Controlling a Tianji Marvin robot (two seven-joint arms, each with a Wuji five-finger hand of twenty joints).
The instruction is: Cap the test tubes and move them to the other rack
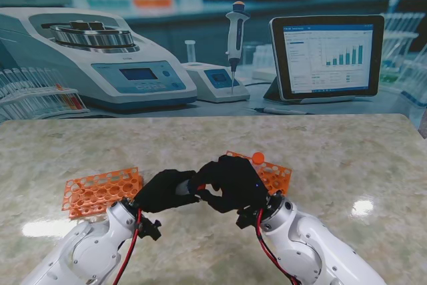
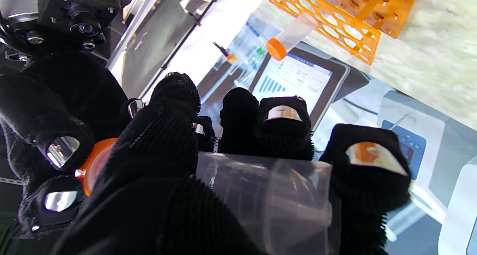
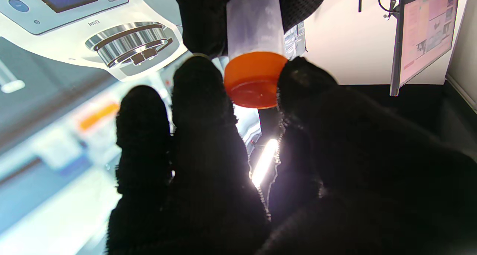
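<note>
Both white forearms come up from the bottom corners of your stand view and meet in the middle, so that's the closest stuff to you. Your left hand (image 1: pixel 163 190) has its black-gloved fingers wrapped around a clear test tube (image 2: pixel 261 195), clamped on the barrel, and the tube lies roughly sideways between the two hands. Your right hand (image 1: pixel 233 181) is pinched on the orange cap (image 3: pixel 254 79) at the tube's end: in the right wrist view you can see a fingertip (image 3: pixel 197 79) on one side of the cap and another pressing the opposite side. Whether the cap is fully seated, you can't tell from these shots.

On the marble table (image 1: pixel 347 165), one orange rack (image 1: pixel 100 191) sits just left of your left hand, tilted a bit. A second orange rack (image 1: pixel 275 173) is tucked behind your right hand, mostly hidden by it. That one has a capped tube (image 2: pixel 294 35) standing in it, its orange top poking up just past your right knuckles in the stand view.

Farther from you, the backdrop shows a centrifuge (image 1: pixel 93 58), a pipette (image 1: pixel 235 38) and a tablet (image 1: pixel 327 55) with a bar chart.
</note>
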